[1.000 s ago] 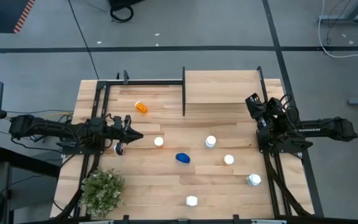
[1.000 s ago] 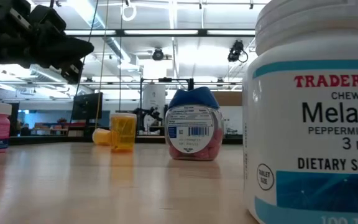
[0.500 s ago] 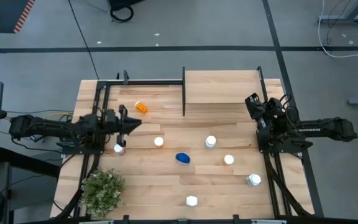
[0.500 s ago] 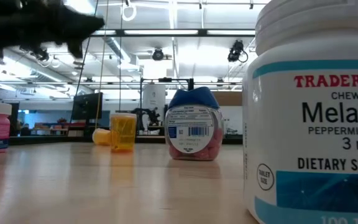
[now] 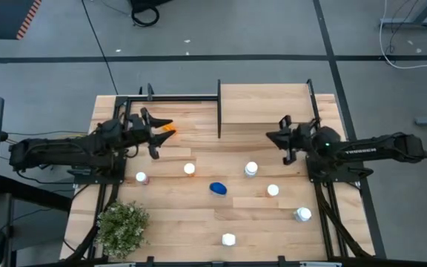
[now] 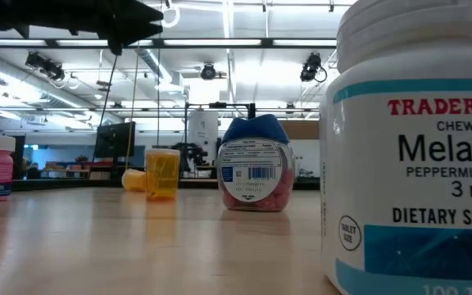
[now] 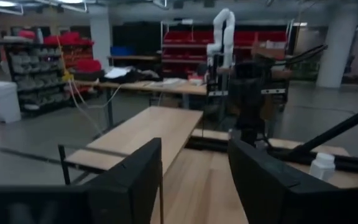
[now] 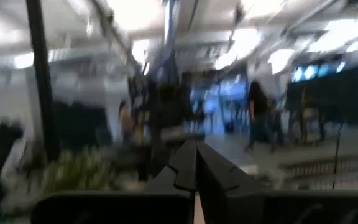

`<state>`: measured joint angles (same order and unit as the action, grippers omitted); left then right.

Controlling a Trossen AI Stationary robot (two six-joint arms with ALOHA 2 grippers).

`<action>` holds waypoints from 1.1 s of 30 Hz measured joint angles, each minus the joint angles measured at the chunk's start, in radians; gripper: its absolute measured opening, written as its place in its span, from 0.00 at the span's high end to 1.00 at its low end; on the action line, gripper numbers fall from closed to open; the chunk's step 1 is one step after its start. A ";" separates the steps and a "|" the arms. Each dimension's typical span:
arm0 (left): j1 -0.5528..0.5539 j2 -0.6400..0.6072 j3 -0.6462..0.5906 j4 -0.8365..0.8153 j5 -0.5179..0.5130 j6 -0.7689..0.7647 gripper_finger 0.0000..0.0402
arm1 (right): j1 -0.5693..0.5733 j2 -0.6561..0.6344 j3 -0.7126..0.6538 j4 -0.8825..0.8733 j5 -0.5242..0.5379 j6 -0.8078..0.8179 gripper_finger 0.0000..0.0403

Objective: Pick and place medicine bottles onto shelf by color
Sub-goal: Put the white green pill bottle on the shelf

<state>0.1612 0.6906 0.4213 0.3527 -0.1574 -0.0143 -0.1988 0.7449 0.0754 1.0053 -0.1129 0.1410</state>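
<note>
Desk contents, listed from the near edge outward. Nearest: a white bottle [image 5: 229,239] close to the front edge, with a potted plant [image 5: 122,227] at the front left corner, which I judge is not for sorting. Next row: a white bottle with a teal band [image 5: 302,214] toward my right frame, a white bottle [image 5: 273,190], the blue bottle [image 5: 218,188] mid-desk, and a pink bottle [image 5: 141,178] standing alone on the left. Beyond these: a small orange bottle with a white cap [image 5: 189,169] and a taller white bottle [image 5: 251,170]. My left fingers [image 5: 154,131] hang above the desk past the pink bottle, spread apart and holding nothing; they point level across the desk, with the orange bottle [image 5: 168,127] lying on its side well below them. My right fingers [image 5: 282,139] are pressed together and empty, raised over the right half of the desk, near the taller white bottle. Farthest: the shelf [image 5: 262,104], a light wood panel at the back right, bare, with a black upright [image 5: 219,109] along its left edge that I must clear when carrying anything across. Bottles stand well apart, so there is open room between them; the black side frames narrow both flanks.
</note>
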 joint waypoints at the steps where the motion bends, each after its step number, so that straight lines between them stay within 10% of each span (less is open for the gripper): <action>1: 0.000 0.009 0.000 -0.004 0.000 0.000 0.50 | 0.010 0.021 0.025 -0.052 -0.003 -0.010 0.94; 12: 0.000 0.022 0.001 -0.020 0.000 0.007 0.50 | 0.198 0.270 0.542 -1.069 0.136 0.032 0.46; 20: 0.000 0.022 0.001 -0.037 0.000 0.022 0.49 | 0.334 0.351 0.565 -1.173 0.203 0.192 0.22; 33: 0.000 0.022 0.002 -0.037 0.000 0.026 0.50 | 0.366 0.348 0.509 -1.299 0.380 0.300 0.20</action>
<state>0.1608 0.7124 0.4229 0.3153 -0.1570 0.0120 0.1673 1.0925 0.5842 -0.2934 0.2673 0.4412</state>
